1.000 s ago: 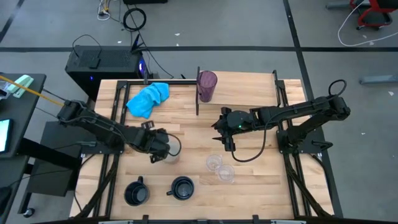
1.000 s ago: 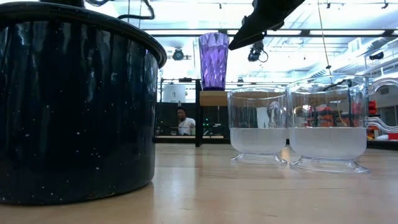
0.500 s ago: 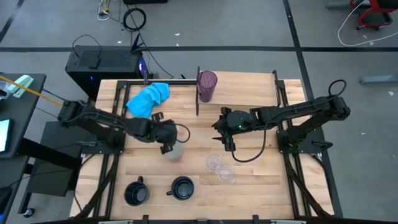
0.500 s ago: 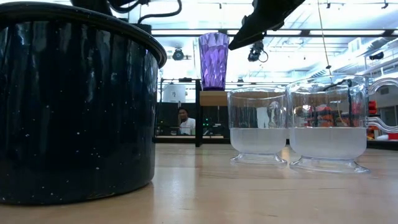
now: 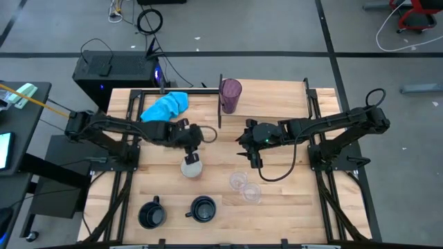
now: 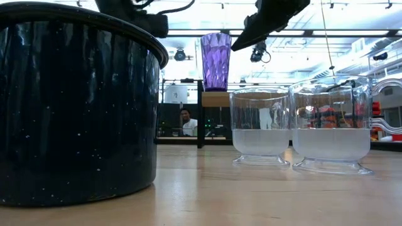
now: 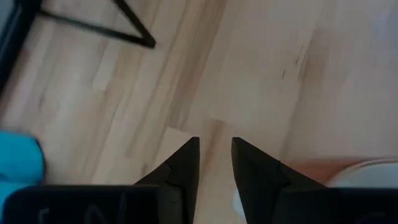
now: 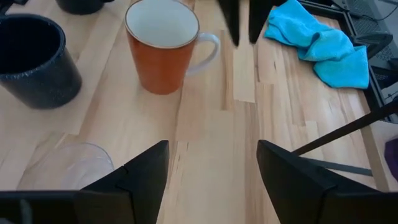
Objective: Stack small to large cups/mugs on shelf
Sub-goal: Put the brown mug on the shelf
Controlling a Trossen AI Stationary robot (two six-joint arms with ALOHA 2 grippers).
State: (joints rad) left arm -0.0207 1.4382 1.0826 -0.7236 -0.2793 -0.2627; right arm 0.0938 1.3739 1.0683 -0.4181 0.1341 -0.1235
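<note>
Near counter edge: two black mugs, two clear cups. Mid-counter, orange mug upright with bare wood around it. Left gripper hangs just beyond the mug, jaws nearly together, holding nothing. Right gripper waits nearby, jaws apart, empty. Purple tumbler on the shelf, far edge.

Overhead view straight down, low view level at tabletop, both sharing the purple tumbler.

Even bright overhead light, soft short shadows on table. Low view backlit by ceiling lamps, glare up top, near black mug looming. Left wrist view blurred, soft.
</note>
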